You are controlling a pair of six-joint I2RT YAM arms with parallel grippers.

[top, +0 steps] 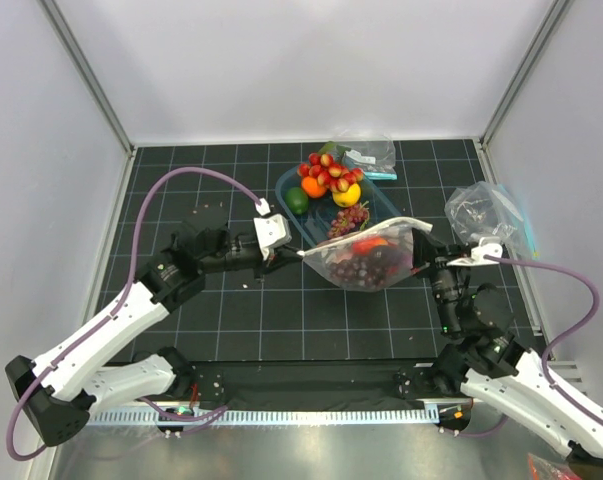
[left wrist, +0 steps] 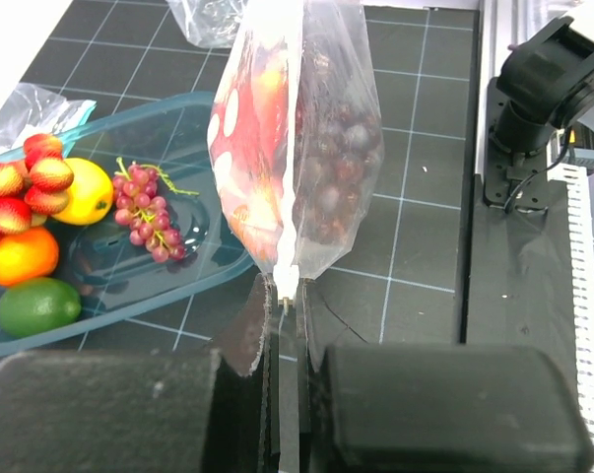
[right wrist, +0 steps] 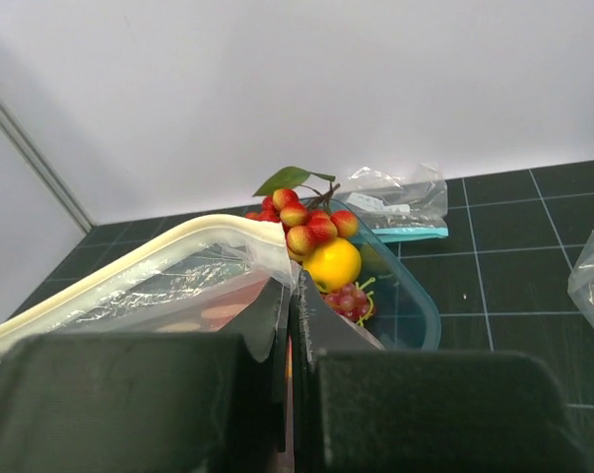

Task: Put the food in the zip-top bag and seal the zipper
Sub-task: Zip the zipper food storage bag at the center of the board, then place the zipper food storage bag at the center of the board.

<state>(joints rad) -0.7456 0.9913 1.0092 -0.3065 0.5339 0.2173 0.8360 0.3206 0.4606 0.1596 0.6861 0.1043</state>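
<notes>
left gripper (left wrist: pixel 287 310): black, two-fingered; its jaws are pinched tight on the left corner of the hanging bag's mouth edge, above the dark gridded table mat (top: pixel 241 320).
translucent blue plastic tray (top: pixel 381 196): lies on the mat behind the hanging bag, slightly to its left.
tray contents: from the left, a green lime (top: pixel 296 199), an orange (top: pixel 313 186), a cluster of small red strawberry-like fruits (top: pixel 326 170), a yellow lemon (top: pixel 346 193) and a pink-purple grape bunch (top: pixel 349 220) at the near edge.
clear plastic zip-top bag: hangs between the two grippers, mouth edge on top and belly sagging below. The overhead view does not show whether it touches the mat.
food in the bag: a dark purple grape bunch (top: pixel 366 270) fills the lower part and a red round tomato (top: pixel 373 243) sits above it. Anything else inside is blurred behind the plastic.
cream press-seal zipper strip (right wrist: pixel 129 271): runs along the bag's top edge, drawn taut from one gripper to the other. Whether it is pressed shut along its whole length cannot be told.
plain clear bag with a teal strip (top: pixel 369 152): lies flat at the far edge of the mat, just behind the tray.
right gripper (right wrist: pixel 289 296): black, two-fingered; its jaws are clamped together on the right corner of the bag's mouth edge.
crumpled plain clear bag (top: pixel 486 208): lies on the mat at the far right, apart from the hanging bag.
</notes>
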